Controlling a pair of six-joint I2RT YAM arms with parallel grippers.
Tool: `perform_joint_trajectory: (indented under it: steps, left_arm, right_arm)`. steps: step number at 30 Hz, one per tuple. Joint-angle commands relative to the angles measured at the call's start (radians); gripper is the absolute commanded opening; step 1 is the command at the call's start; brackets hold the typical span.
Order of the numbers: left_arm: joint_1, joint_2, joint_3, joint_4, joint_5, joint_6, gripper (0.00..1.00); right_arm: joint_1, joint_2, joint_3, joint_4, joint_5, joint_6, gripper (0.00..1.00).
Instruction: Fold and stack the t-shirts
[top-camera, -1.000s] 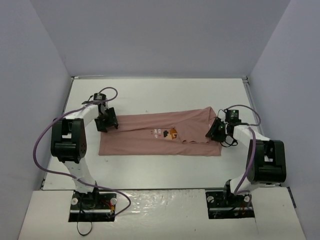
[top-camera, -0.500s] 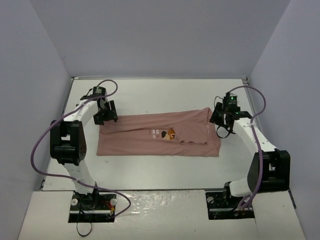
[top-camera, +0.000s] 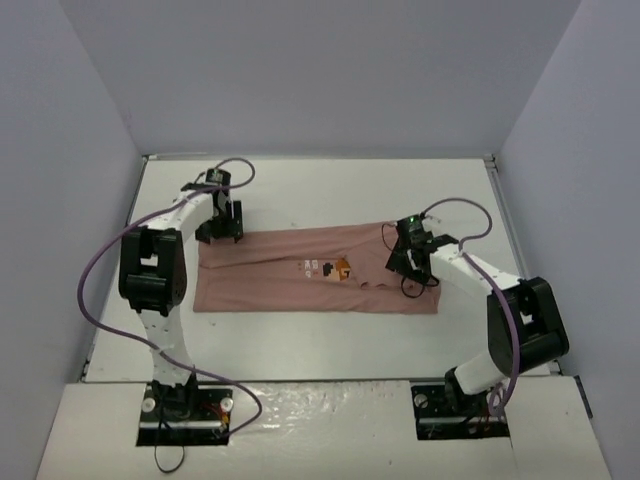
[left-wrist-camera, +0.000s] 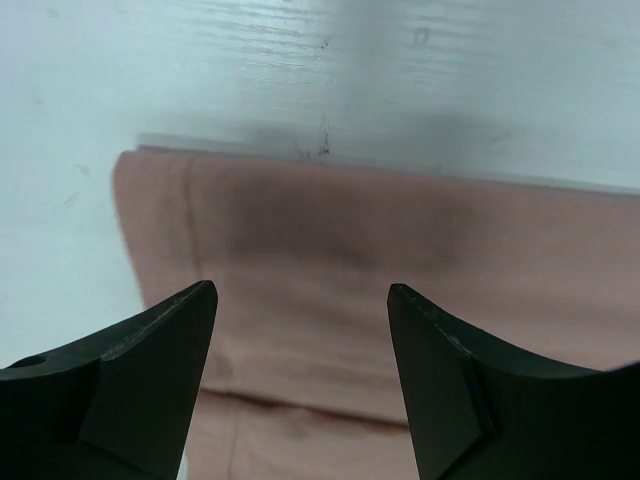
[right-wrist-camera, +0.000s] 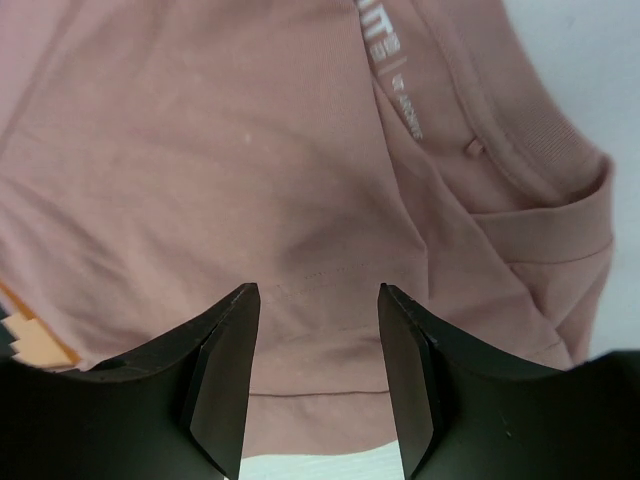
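One dusty-pink t-shirt (top-camera: 290, 285) lies flat across the middle of the table, folded lengthwise, with its small print (top-camera: 338, 267) facing up. My left gripper (top-camera: 219, 231) hovers open over the shirt's far left corner. In the left wrist view the pink cloth (left-wrist-camera: 400, 240) fills the space below my open left gripper (left-wrist-camera: 302, 300), with nothing between the fingers. My right gripper (top-camera: 403, 261) is open above the shirt's right end. The right wrist view shows the collar with its label (right-wrist-camera: 395, 75) and a hem seam under my open right gripper (right-wrist-camera: 318, 300), which holds nothing.
The white table (top-camera: 320, 190) is ringed by pale grey walls at left, right and back. Bare tabletop (left-wrist-camera: 300, 70) lies beyond the shirt's far edge. Purple cables (top-camera: 100, 270) loop off both arms. The arm bases (top-camera: 185, 405) stand at the near edge.
Both grippers have opened wider. The left gripper moved a little farther back, at the shirt's corner. The right gripper shifted slightly left over the cloth.
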Motion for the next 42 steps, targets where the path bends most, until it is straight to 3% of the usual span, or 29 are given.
perform_joint_trajectory:
  steps: [1,5,9,13,18,23,25,28,32,36,42]
  left_arm:
    - [-0.004,0.077,0.053,-0.064,-0.060,-0.008,0.66]
    - [0.006,0.098,0.009,-0.090,-0.085,-0.045,0.66]
    - [0.045,0.076,-0.084,-0.093,-0.036,-0.111,0.66]
    - [0.076,0.003,-0.212,-0.084,0.031,-0.158,0.66]
    - [0.054,-0.196,-0.417,-0.068,0.170,-0.250,0.66]
    - [-0.101,-0.413,-0.608,-0.068,0.253,-0.377,0.66]
    - [-0.158,-0.482,-0.636,-0.080,0.262,-0.396,0.66]
    - [-0.157,-0.575,-0.589,-0.135,0.227,-0.382,0.66]
    - [-0.159,-0.602,-0.393,-0.178,0.149,-0.265,0.66]
    - [-0.152,-0.497,-0.258,-0.178,0.090,-0.161,0.66]
    - [-0.144,-0.334,-0.200,-0.157,0.062,-0.118,0.66]
  right_arm:
    - [0.024,0.074,-0.013,0.009,0.087,0.127,0.48]
    - [0.017,0.191,0.018,0.044,0.125,0.111,0.47]
    - [-0.017,0.380,0.184,0.068,0.119,-0.007,0.46]
    - [-0.076,0.601,0.476,0.066,0.039,-0.179,0.45]
    - [-0.090,0.890,1.015,0.023,-0.086,-0.369,0.45]
    - [-0.049,1.027,1.353,0.014,-0.172,-0.474,0.46]
    - [-0.041,1.008,1.406,0.013,-0.169,-0.513,0.46]
    - [-0.032,0.913,1.333,0.014,-0.110,-0.548,0.46]
    - [-0.016,0.666,1.141,0.015,-0.050,-0.536,0.47]
    - [0.044,0.425,0.847,0.013,-0.065,-0.458,0.47]
    - [0.170,0.248,0.461,0.042,0.009,-0.257,0.47]
